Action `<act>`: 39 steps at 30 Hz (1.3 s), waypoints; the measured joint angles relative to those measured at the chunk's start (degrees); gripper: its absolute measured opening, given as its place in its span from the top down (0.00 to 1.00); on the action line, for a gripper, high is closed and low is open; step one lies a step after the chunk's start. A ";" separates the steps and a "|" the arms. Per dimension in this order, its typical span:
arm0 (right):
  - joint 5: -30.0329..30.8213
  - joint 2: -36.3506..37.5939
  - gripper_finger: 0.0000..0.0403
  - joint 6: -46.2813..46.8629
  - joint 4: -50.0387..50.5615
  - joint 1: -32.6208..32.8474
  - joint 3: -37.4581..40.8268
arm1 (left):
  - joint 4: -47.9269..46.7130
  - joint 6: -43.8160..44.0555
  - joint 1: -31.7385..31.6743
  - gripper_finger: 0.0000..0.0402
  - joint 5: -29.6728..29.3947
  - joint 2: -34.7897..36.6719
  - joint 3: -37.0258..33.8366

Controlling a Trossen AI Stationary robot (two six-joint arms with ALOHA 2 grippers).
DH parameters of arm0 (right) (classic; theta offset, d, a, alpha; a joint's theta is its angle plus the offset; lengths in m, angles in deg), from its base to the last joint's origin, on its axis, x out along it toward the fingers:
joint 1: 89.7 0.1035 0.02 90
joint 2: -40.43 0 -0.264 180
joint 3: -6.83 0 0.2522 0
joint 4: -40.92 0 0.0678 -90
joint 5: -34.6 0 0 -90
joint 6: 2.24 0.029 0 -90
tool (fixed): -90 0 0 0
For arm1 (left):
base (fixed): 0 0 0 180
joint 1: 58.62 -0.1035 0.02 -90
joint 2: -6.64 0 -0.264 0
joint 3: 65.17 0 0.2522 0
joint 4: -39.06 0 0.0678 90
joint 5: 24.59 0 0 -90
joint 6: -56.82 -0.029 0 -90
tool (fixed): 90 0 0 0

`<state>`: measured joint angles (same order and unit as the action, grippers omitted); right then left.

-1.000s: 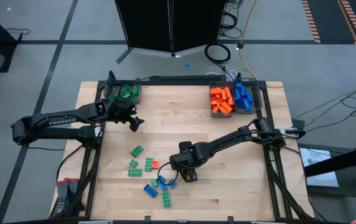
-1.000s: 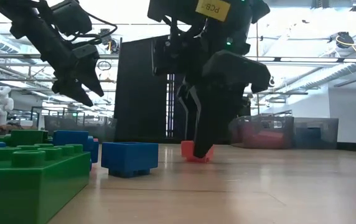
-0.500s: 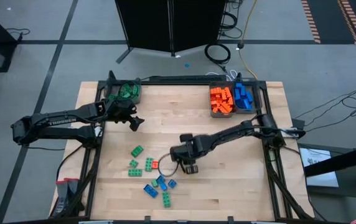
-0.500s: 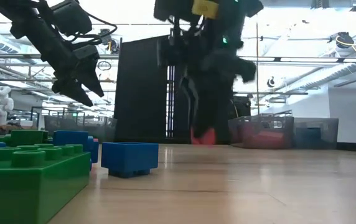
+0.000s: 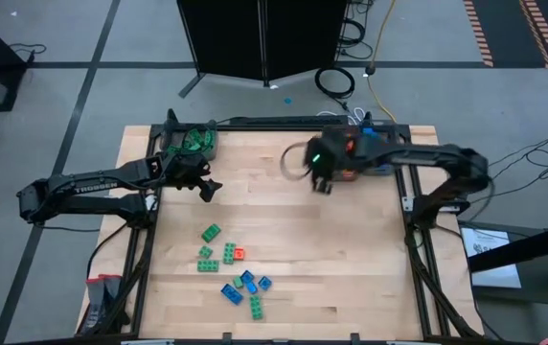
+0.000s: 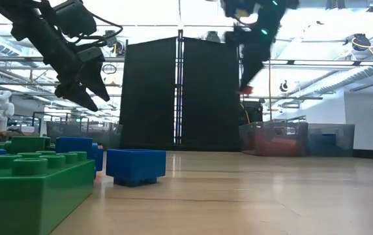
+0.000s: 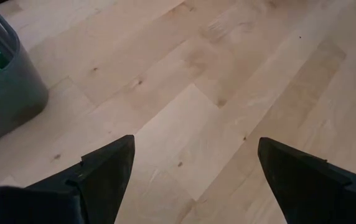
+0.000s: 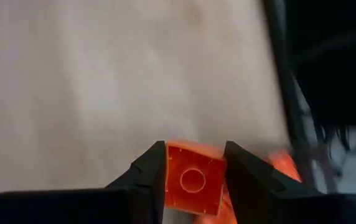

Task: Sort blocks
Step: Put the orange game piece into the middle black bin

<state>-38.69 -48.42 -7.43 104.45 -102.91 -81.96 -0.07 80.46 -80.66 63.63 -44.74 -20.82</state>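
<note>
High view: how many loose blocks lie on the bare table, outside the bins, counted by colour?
Green blocks: 6
Blue blocks: 3
Orange block: 1
Total: 10; the tight cluster may hide more.
Not counted: another orange block held in the right gripper. The left gripper hovers open near the grey bin.

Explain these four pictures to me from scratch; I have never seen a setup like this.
Two dark robot arms work at a wooden table, sorting toy bricks by colour. One picture looks straight down, one looks level across the tabletop, and two come from cameras on the arms' wrists. The right gripper holds an orange brick near the bin of orange bricks, with the blue bin beside it. The left gripper waits open by the green bin. Loose green, blue and orange bricks lie near the table's front.
</note>
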 joint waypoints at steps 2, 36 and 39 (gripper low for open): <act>0.12 4.25 0.72 0.29 -1.41 -4.81 4.69 | 0.05 0.02 0.00 0.15 0.00 0.00 0.00; -19.65 3.36 0.42 6.14 -45.74 5.41 9.66 | 1.27 3.08 0.00 0.15 -2.97 0.00 0.00; -16.19 -2.72 0.44 5.74 -52.88 11.22 9.65 | 1.26 3.08 0.00 0.15 -2.97 0.00 0.00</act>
<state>-54.88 -51.13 -1.69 51.57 -91.69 -72.32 1.19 83.54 -80.66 60.66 -44.74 -20.82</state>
